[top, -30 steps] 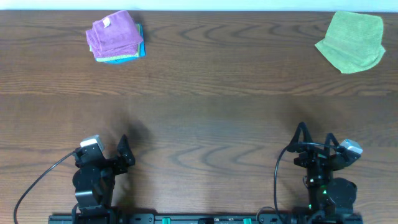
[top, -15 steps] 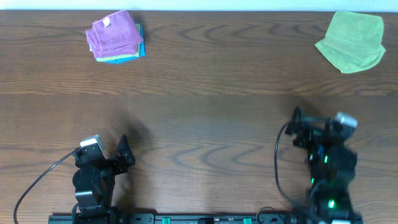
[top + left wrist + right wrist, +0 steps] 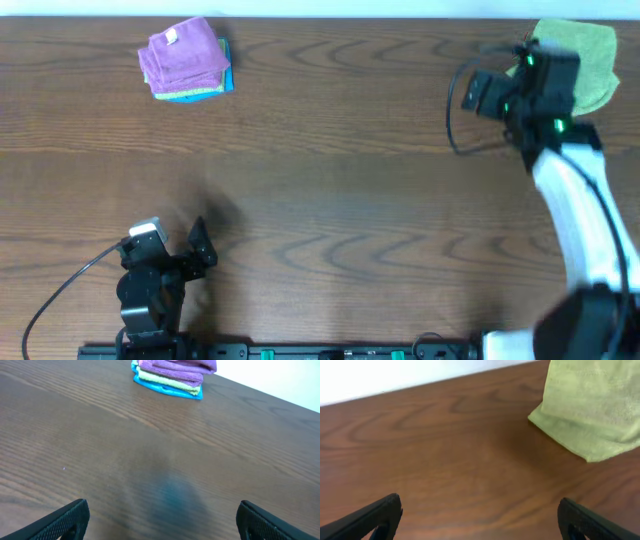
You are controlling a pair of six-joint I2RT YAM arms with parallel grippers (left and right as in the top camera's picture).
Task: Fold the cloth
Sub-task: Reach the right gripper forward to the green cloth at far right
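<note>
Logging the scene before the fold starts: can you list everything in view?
table: one, brown wood grain, fills the view
folded cloths: one stack of three, purple on top, yellow-green, blue at the bottom, far left corner
green cloth: one, light green, far right corner, partly hidden overhead by the right arm
left arm: one, black, near left edge
right arm: one, white and black, over the far right
left tool: one, black, open, above bare table
right tool: one, black, open, beside the green cloth, not touching it
</note>
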